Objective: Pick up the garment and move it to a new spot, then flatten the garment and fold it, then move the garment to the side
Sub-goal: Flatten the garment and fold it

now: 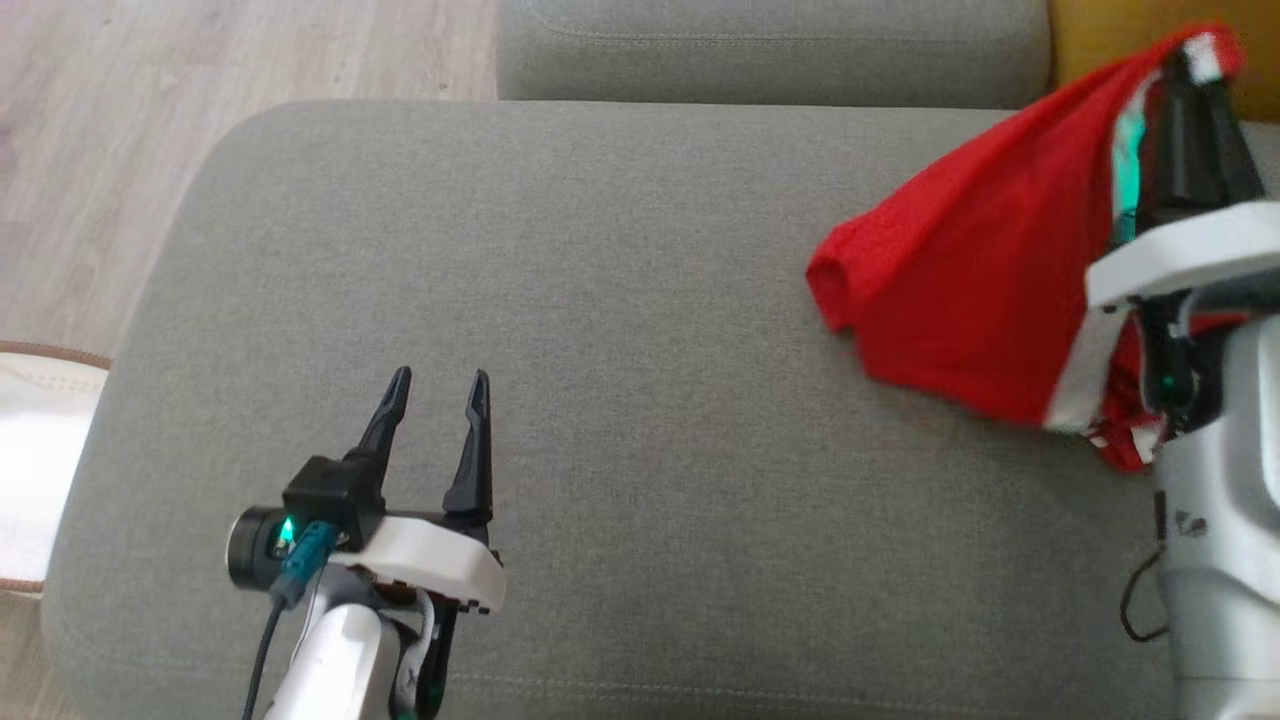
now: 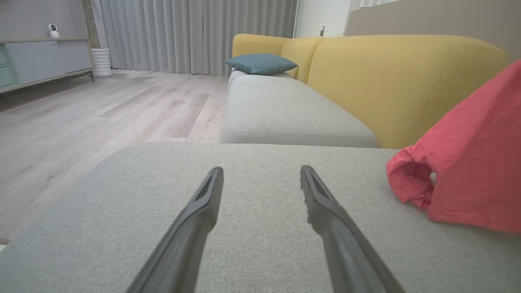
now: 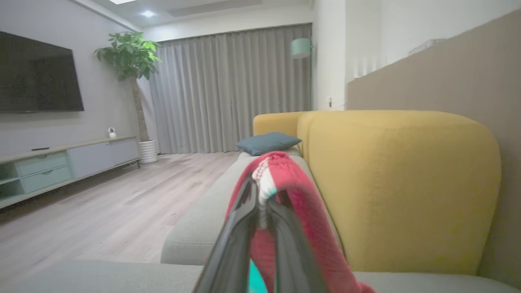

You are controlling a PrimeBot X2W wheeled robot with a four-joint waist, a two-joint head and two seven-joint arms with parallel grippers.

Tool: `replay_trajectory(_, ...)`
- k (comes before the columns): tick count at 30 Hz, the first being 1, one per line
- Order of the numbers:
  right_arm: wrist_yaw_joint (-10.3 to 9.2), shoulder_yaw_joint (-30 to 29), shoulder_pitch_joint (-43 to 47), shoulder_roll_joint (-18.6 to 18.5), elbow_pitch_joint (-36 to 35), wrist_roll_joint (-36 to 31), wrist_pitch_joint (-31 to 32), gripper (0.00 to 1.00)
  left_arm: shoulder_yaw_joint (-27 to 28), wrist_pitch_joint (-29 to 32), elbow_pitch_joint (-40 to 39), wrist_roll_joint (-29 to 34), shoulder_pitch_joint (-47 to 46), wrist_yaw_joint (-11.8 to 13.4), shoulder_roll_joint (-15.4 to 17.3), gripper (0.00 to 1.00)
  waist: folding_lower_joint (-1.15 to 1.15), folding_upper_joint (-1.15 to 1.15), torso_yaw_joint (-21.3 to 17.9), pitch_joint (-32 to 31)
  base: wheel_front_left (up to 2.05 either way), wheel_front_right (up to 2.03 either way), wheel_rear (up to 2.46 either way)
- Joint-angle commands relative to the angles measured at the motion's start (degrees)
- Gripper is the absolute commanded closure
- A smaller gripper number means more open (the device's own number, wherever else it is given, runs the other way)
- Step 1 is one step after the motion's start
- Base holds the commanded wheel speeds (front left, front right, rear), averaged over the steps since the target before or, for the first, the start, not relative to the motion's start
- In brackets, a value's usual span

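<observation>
Pick-up: my right gripper (image 1: 1190, 65) clamps the red garment (image 1: 960, 270), left gripper (image 1: 440, 380) gapes empty. Next I carry it across the grey seat cushion (image 1: 640, 300).

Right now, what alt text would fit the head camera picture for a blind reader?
The right hand, shut on a red garment, holds its white-trimmed edge up at the right of a grey cushion. The left hand hovers open at lower left.

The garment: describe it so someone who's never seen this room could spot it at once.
Find the big grey cushion before the yellow backrest. At its right end, the garment hangs from the shut right gripper. It is the one red thing there, with white trim.
</observation>
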Motion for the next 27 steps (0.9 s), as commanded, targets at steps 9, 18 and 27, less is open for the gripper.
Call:
replay_trajectory(9, 0.37, 19.91, -5.26, 2.18, -5.44, -2.42, 8.0, 1.0, 0.53, -0.7, -2.54, -1.14, -1.89, 0.55, 0.19, 0.0, 0.0, 0.0, 2.82, 1.0, 0.0, 0.0, 0.0)
replay_trajectory(18, 0.37, 46.26, -8.36, 4.95, 11.05, 5.32, 6.35, 0.27, -3.0, -0.7, -1.73, -2.28, -3.97, 0.38, 0.19, 0.0, 0.0, 0.0, 8.78, 2.97, 0.0, 0.0, 0.0)
replay_trajectory(27, 0.37, 59.24, -12.07, 5.0, 21.02, 14.52, 3.43, 0.0, -4.59, -0.7, -0.86, -3.29, -4.3, 1.79, 0.19, 0.0, 0.0, 0.0, 13.84, 2.69, 0.0, 0.0, 0.0)
